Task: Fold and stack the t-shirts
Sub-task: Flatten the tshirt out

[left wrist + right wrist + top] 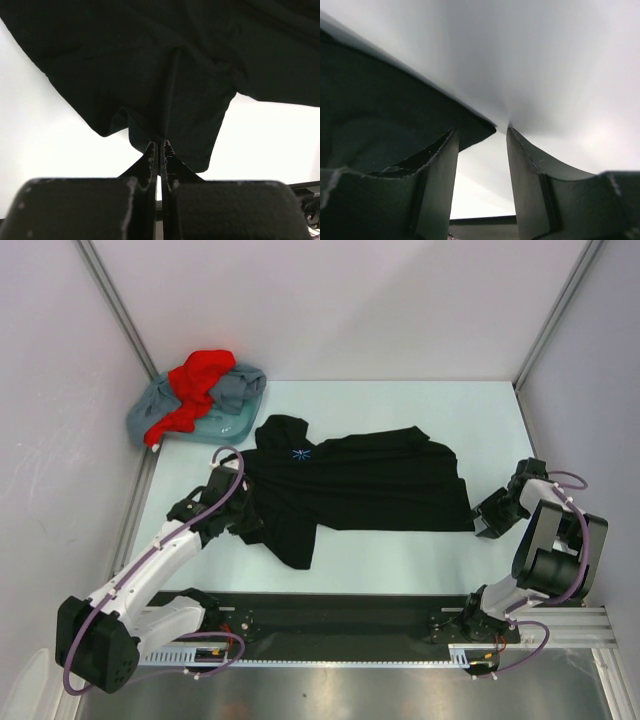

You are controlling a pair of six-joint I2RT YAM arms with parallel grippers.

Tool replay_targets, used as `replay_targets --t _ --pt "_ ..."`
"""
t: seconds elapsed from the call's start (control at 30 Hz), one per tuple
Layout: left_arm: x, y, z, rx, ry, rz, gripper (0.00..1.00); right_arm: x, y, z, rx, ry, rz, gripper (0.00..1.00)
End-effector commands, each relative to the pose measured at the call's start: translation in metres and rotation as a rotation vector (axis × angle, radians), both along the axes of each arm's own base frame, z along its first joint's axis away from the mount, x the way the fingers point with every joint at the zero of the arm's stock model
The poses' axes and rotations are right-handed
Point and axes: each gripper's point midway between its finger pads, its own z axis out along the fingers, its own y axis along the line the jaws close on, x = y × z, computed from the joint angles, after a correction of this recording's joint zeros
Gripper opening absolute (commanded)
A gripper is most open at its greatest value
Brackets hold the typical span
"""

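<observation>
A spread t-shirt [370, 480] lies mid-table, the t-shirt pile [200, 395] behind-left.

Black shirt [370, 485], red shirt [200, 372] and grey-blue shirt [238, 392] are soft matt cloth, creased. Bench [400, 405] is smooth. Jaws look matt black plastic.

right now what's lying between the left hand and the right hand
The black t-shirt, spread on the table; the top view shows it. The left hand pinches its left edge, the right hand sits open at its right edge.
</observation>
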Motion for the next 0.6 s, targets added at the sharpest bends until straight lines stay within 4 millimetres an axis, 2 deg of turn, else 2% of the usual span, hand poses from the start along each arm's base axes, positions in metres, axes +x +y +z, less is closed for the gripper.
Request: replay_targets --t 0.0,0.33,0.43,0.53,0.57 --pt "0.015 -0.008 0.021 -0.023 -0.073 -0.024 0.00 0.014 -0.012 0.001 -0.045 -0.008 -0.036 0.48" --pt "0.019 -0.005 0.027 -0.017 -0.095 -0.012 0.00 0.013 -0.002 -0.013 -0.100 0.091 -0.083 0.45" --pt "0.020 -0.002 0.030 -0.011 -0.107 -0.008 0.00 0.007 0.006 -0.020 -0.102 0.140 -0.093 0.42" --pt "0.023 0.001 0.034 0.000 -0.125 -0.005 0.00 0.005 0.001 -0.025 -0.131 0.154 -0.119 0.26" --pt "0.024 0.002 0.039 0.007 -0.136 -0.006 0.00 0.005 0.001 -0.024 -0.130 0.153 -0.116 0.14"
